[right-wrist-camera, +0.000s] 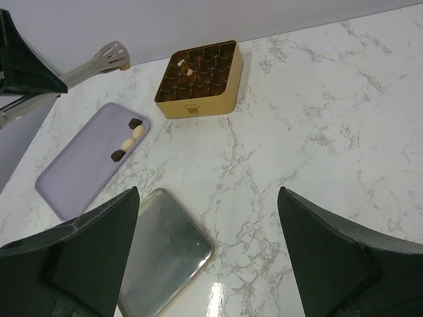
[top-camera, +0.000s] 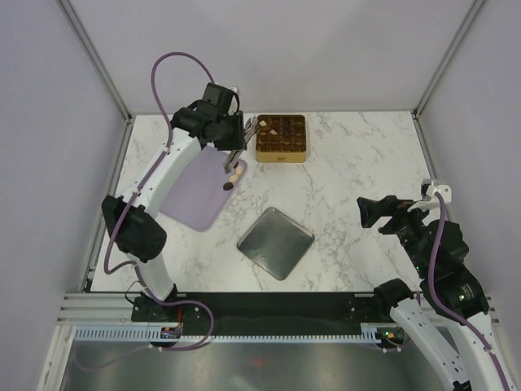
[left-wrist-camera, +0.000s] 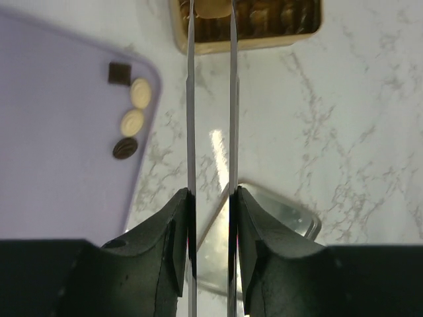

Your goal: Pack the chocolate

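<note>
Placement seems the step in hand: the left gripper (top-camera: 251, 127), its long thin metal blades narrowed on one pale tan chocolate piece (left-wrist-camera: 211, 6), hangs by the left edge of the square gold tin (top-camera: 281, 137) in the upper middle of the top view. It should therefore centre over a free cell, go down straight and open only slightly, because the smooth piece can tilt on the thin dividers. Four more chocolates (left-wrist-camera: 132, 122), two round cream and two dark, lie on the matt lilac board (left-wrist-camera: 53, 165) near its right edge, beside the glossy marble table (top-camera: 358, 155); the right gripper (top-camera: 370, 212) stands wide open, holding nothing.
</note>
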`<state>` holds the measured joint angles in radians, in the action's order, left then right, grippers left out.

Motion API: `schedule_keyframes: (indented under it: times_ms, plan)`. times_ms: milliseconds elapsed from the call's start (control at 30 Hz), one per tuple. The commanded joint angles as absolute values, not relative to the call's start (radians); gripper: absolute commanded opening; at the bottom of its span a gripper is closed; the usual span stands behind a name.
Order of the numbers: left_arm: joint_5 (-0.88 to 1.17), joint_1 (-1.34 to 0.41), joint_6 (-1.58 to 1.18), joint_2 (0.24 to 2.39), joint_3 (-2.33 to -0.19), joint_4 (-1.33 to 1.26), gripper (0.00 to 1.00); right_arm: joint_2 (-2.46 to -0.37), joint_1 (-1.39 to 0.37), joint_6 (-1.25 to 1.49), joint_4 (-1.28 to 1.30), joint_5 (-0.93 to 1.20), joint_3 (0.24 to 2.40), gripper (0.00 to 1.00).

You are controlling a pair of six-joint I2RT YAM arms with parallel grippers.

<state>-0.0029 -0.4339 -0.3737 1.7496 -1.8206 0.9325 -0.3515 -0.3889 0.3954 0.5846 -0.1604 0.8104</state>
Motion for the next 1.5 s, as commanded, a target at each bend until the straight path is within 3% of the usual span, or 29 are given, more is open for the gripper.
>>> schedule_keyframes:
  times_ms: [0, 267, 600, 1467]
  plan:
    - [0.046, -0.483, -0.368, 1.868, -2.013, 0.919, 0.38, -0.362, -0.393, 0.382, 0.565, -0.187, 0.847, 0.94]
    - [0.089, -0.566, -0.321, 2.121, -2.270, 0.833, 0.37, -0.397, -0.393, 0.374, 0.552, -0.181, 0.845, 0.94]
    - [0.023, -0.604, -0.259, 2.235, -2.252, 0.664, 0.37, -0.416, -0.394, 0.370, 0.549, -0.189, 0.856, 0.94]
    - [-0.074, -0.611, -0.189, 2.345, -2.255, 0.557, 0.44, -0.413, -0.393, 0.368, 0.549, -0.207, 0.848, 0.94]
